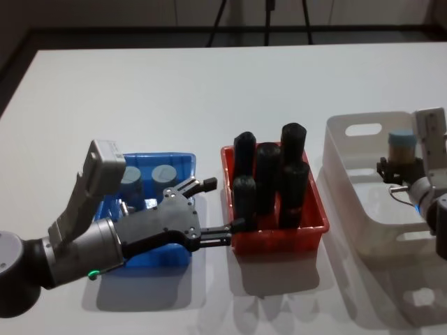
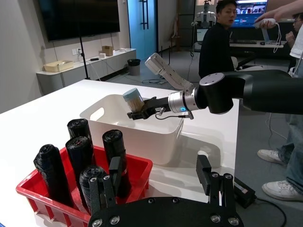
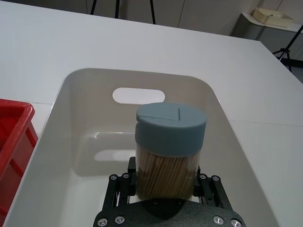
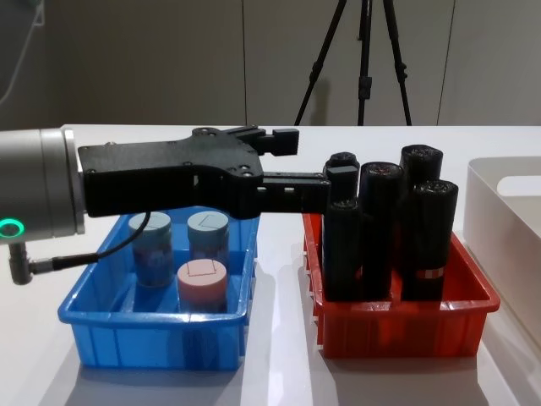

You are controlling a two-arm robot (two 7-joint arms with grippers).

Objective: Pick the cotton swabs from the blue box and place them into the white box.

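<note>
right wrist view has the right gripper point(image 3: 165, 182) clamped on a cotton swab tub point(image 3: 169, 156), fingers pressing the clear wall from two sides below the grey-blue lid point(image 3: 171, 124). the white box point(image 3: 71, 109) lies directly beneath the gripper, so the tub hangs over the box's hollow, above its floor rather than resting on it. the tub stands upright or nearly so, with its long axis vertical, the lid up and the packed swab sticks running top to bottom inside. it looks light and stiff, a thin hard plastic shell that should not give under the fingers. the smooth round wall could slip or twist in a loose hold, so the mid-wall just under the lid seems the best place to take it. the left gripper point(image 1: 222, 204) hovers empty with its fingers spread apart. the blue box point(image 1: 167, 155) sits below and behind its fingertips on the bench point(image 1: 174, 84), and the red bin point(image 1: 279, 237) of black cylinders point(image 1: 269, 174) is just ahead. three more tubs point(image 4: 201, 283) stand upright in the blue box, lids up.
</note>
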